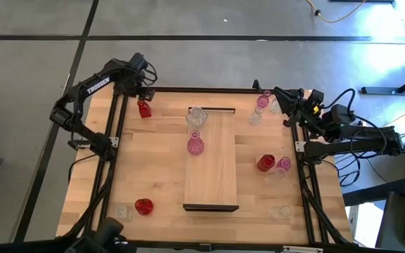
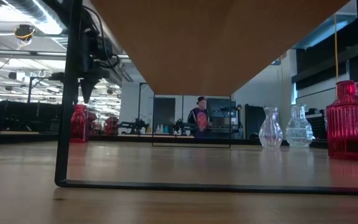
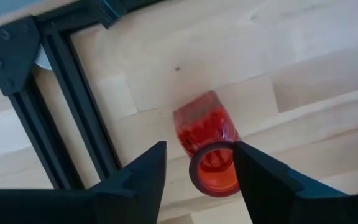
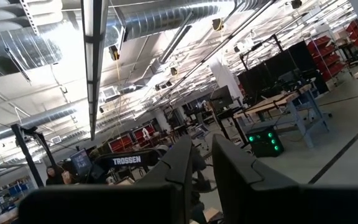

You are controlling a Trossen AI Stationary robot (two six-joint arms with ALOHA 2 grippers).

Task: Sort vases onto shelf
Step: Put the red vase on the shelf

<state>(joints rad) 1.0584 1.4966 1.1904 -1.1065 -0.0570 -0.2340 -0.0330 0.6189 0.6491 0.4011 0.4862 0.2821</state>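
Red vase [image 3: 206,149] upright at table's far-left corner, directly below left gripper [image 3: 196,177]; fingers apart, holding nothing, arm pointing down. Right gripper [image 4: 197,180] nearly shut, empty, raised at far-right corner.

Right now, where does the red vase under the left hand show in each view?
High view: red vase at the table's far left corner, beside the black frame.
Low view: at left, below the left hand.
Left wrist view: centre, its mouth between the open fingers.
Right wrist view: not in it.
Shared landmark: the black frame, seen next to the vase in the high and left wrist views.
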